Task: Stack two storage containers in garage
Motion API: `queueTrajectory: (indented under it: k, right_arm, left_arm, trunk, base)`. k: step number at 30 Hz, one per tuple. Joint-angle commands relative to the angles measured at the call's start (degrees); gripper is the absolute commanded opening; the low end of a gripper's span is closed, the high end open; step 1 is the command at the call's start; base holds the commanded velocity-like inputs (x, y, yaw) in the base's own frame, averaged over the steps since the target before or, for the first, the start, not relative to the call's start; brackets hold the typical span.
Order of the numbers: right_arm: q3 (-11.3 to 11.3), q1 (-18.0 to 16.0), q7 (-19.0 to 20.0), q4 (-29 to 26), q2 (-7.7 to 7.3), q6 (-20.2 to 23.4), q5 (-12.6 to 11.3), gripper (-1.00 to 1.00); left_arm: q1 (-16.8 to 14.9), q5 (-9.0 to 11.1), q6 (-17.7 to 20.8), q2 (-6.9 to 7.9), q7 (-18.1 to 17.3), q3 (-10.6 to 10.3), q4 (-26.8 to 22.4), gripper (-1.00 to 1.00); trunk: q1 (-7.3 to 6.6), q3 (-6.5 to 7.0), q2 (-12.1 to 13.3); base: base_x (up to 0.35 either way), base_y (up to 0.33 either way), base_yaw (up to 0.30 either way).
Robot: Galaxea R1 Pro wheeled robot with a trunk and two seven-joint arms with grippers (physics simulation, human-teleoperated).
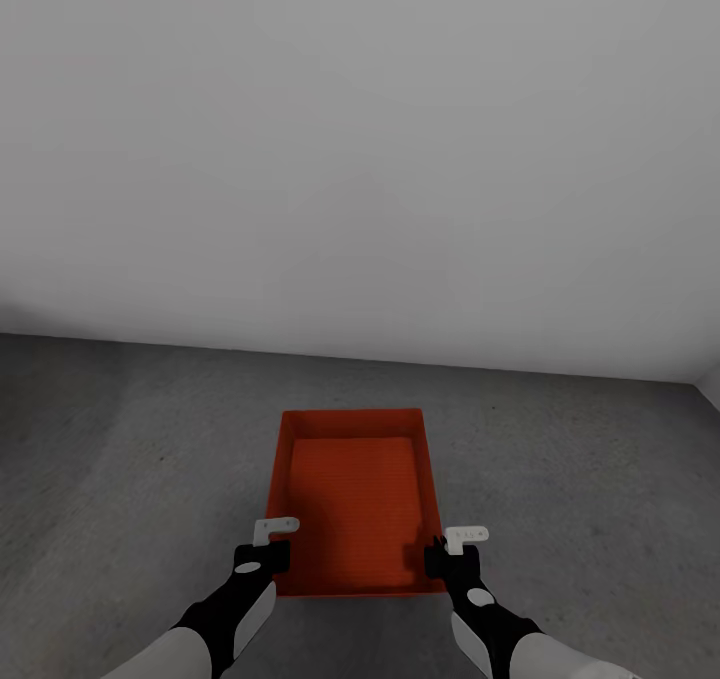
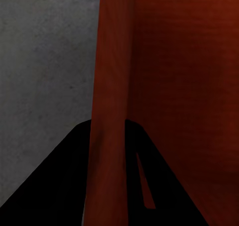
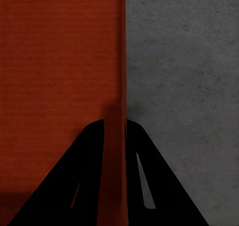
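Garage floor (image 1: 120, 429) dark concrete, pale wall (image 1: 360, 139), both pincers (image 1: 262, 549) (image 1: 448, 551) clamping container (image 1: 355, 499) walls.

Both arms look pretty much identical: white shells on the forearms, then black wrist sections, each with a pale grey oval patch on top. The left gripper (image 1: 268, 547) and right gripper (image 1: 447, 551) are black blocks with a small white L-shaped bracket sitting on top of each; the right bracket has some tiny dark marks on it, too small to read. Up close in the wrist views the fingers (image 3: 87, 181) are flat matte black wedges that taper toward the tips, each with a long narrow slot cut through it.
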Motion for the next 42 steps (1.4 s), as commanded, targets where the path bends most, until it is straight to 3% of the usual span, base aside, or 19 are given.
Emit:
queueTrajectory:
  k: [1, 15, 42]
  right_arm:
    - [-0.60, 0.00, 0.05, 0.89, -0.56, -0.23, -0.71, -1.00]
    - [-0.61, 0.00, 0.05, 0.91, -0.56, -0.23, -0.71, -1.00]
    - [-0.59, 0.00, 0.05, 0.91, -0.56, -0.23, -0.71, -1.00]
  left_arm:
    - [-0.09, -0.53, 0.25, 0.26, 0.62, 2.90, -0.31, -1.00]
    - [-0.04, -0.53, 0.25, 0.26, 0.61, 2.90, -0.31, -1.00]
    - [-0.07, -0.52, 0.25, 0.35, 0.61, 2.90, -0.31, -1.00]
  trunk:
    - [0.22, -0.22, -0.44]
    - [3.30, -2.74, -6.06]
    - [3.30, -2.74, -6.06]
  base:
    - [0.000, 0.000, 0.000]
    - [0.000, 0.000, 0.000]
    - [0.039, 0.000, 0.000]
